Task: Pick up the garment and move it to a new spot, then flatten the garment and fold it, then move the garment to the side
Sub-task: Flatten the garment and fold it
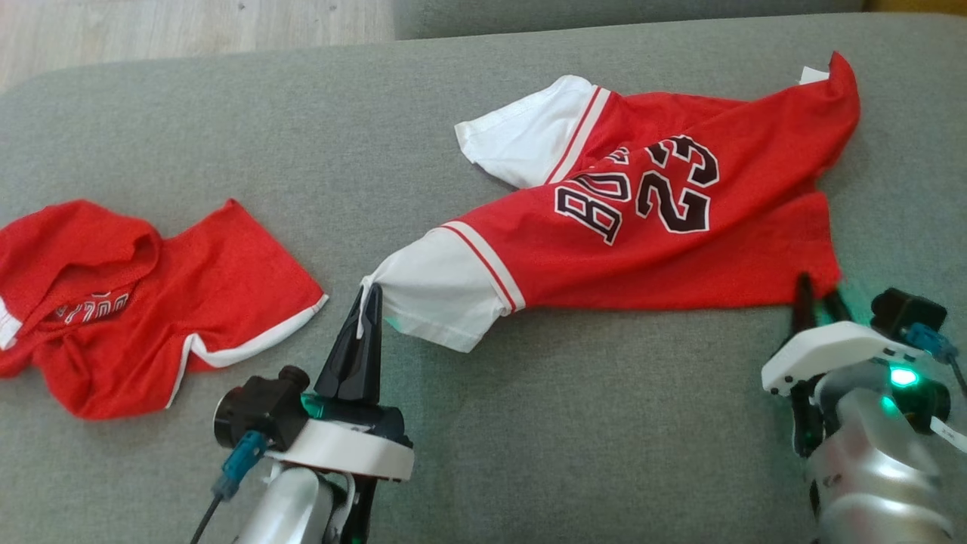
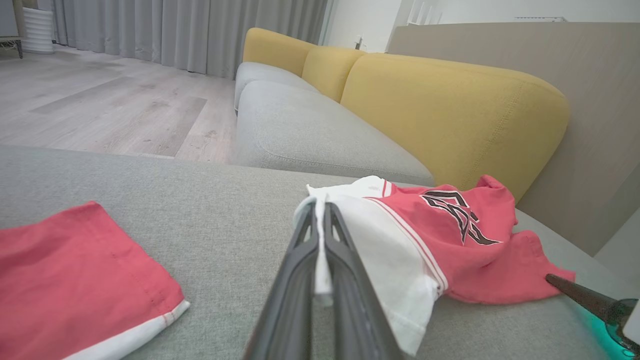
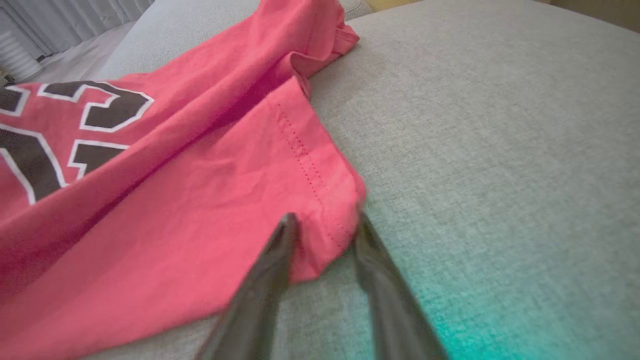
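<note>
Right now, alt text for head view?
A red number-23 jersey lies spread across a grey cushion, the left end effector pinching its near white sleeve. The right end effector sits at the jersey's hem corner, and red shorts lie at far left.

Red jersey (image 1: 680, 257), white short sleeves with red stripe trim, black "23" outlined white. Lies rumpled on grey cushion (image 1: 529, 438), centre to upper right of frame. Body creased lengthwise, hem at right. One sleeve upper centre, other stretched toward lower centre, tip drawn to point.

red shorts (image 1: 227, 279) crumpled on grey cushion (image 1: 529, 438) | beyond: yellow backrest (image 2: 450, 115); wooden floor (image 2: 100, 110); grey curtains (image 2: 175, 30)
</note>
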You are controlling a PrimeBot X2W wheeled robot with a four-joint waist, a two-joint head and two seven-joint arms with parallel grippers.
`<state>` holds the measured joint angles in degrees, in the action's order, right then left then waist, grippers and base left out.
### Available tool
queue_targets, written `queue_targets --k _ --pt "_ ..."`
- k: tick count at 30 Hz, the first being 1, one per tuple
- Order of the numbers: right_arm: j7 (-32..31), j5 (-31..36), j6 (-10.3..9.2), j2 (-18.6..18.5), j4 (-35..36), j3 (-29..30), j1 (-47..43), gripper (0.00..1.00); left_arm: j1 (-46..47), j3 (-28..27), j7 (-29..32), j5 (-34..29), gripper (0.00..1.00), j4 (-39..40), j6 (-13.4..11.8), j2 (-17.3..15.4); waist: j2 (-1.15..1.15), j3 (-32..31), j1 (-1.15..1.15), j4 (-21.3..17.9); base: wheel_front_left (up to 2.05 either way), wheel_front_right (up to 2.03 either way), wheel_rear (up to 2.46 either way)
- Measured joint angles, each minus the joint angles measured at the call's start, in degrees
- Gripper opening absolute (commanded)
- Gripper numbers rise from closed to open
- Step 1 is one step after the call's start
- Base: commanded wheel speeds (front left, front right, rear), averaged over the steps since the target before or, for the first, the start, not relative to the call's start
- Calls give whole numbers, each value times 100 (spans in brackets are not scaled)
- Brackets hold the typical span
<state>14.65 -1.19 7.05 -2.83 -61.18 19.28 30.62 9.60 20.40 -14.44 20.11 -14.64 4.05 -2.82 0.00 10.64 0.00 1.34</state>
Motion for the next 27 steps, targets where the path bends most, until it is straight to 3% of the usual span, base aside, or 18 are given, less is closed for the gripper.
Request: queue_targets --k 5,14,24,27 --pt "-2 -298 0 4 244 -257 19 0 1 -49 0 -2 0 -38 5 0 0 -15 0 -73 0 0 0" --pt "-2 -630 0 2 1834 -838 -263 0 58 -554 0 -88 0 123 58 5 0 -225 0 -283 0 0 0" --pt "-1 -354 0 -9 3418 -1525 -374 0 656 -1169 -2 -2 0 777 202 -8 0 -832 -1 -518 0 0 0" --pt "-1 -292 0 -170 3886 -1752 -208 0 930 -1299 -10 -5 0 1091 203 -41 0 -1028 -1 -591 0 0 0"
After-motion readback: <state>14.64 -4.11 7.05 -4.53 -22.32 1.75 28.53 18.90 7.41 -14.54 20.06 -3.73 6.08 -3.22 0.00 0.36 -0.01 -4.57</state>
